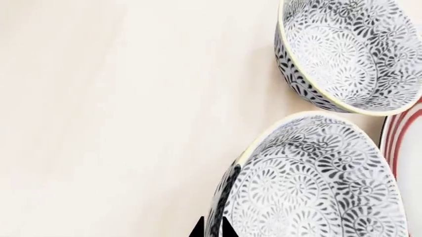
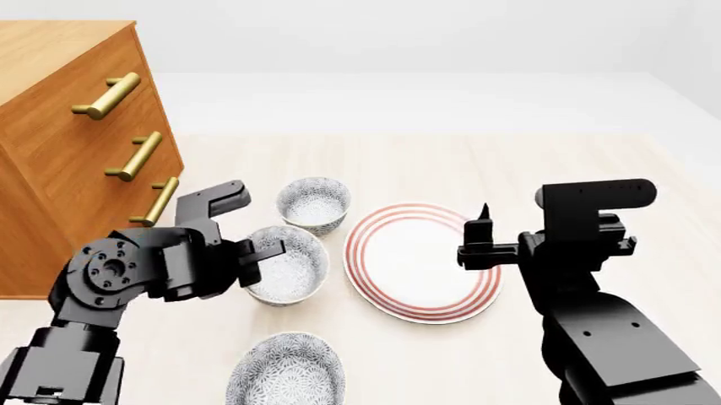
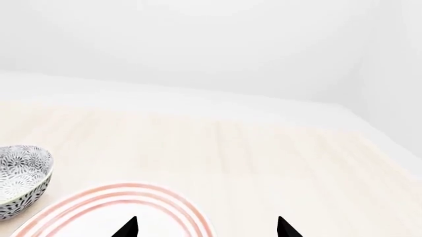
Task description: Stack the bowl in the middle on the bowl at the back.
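The left gripper [image 2: 270, 256] is grasping the middle bowl's [image 2: 287, 272] rim beside the back bowl [image 2: 314, 203]; the right gripper [image 2: 479, 240] has released jaws.

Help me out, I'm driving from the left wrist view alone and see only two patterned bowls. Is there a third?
Observer: Yes. A third bowl sits nearest the robot, in front of the middle bowl.
Operator: Where is the other arm?
Observer: The right gripper hovers open near the right edge of the striped plate.
Operator: Anything on the left side?
Observer: A wooden drawer cabinet stands beside the left arm.
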Motion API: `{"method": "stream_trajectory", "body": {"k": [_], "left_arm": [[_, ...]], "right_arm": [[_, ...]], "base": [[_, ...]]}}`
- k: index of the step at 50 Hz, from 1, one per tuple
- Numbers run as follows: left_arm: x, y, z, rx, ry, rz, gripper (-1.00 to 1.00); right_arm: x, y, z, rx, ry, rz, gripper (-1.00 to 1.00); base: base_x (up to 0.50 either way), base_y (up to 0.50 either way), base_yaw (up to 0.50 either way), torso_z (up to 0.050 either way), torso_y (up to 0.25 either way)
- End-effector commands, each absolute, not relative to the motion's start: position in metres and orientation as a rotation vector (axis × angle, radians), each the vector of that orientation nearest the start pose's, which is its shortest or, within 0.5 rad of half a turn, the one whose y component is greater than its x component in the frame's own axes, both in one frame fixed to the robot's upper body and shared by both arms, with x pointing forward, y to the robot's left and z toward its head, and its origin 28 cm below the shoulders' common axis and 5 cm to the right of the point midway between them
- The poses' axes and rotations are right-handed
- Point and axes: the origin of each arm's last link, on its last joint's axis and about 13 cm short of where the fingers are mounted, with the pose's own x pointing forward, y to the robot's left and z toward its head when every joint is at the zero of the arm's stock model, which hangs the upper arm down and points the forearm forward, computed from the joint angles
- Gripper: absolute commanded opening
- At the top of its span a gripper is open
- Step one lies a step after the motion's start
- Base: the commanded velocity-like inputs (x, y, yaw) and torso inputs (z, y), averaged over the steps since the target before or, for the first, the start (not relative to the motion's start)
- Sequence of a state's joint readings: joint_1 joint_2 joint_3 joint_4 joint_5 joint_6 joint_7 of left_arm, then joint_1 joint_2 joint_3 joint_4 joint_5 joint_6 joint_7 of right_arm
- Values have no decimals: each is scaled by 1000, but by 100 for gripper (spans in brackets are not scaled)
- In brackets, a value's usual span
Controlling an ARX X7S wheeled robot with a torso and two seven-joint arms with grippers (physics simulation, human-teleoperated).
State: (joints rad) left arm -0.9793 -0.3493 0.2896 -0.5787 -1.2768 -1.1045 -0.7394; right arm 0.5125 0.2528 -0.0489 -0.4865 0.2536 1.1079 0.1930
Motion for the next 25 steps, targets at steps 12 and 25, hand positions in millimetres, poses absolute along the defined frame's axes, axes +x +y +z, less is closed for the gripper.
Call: {"method": "stream_trajectory", "body": {"k": [12,25], "left_arm": [[294,246,199,-358,835,23,-100],[252,254,237,-378,773,-37,-100]], "right_arm": [[252,-124,173,-124,92,-61,100],[243,-120,177,-115,62,-59,100]], "base": [[0,0,0,0,0],[0,0,0,0,1]]}}
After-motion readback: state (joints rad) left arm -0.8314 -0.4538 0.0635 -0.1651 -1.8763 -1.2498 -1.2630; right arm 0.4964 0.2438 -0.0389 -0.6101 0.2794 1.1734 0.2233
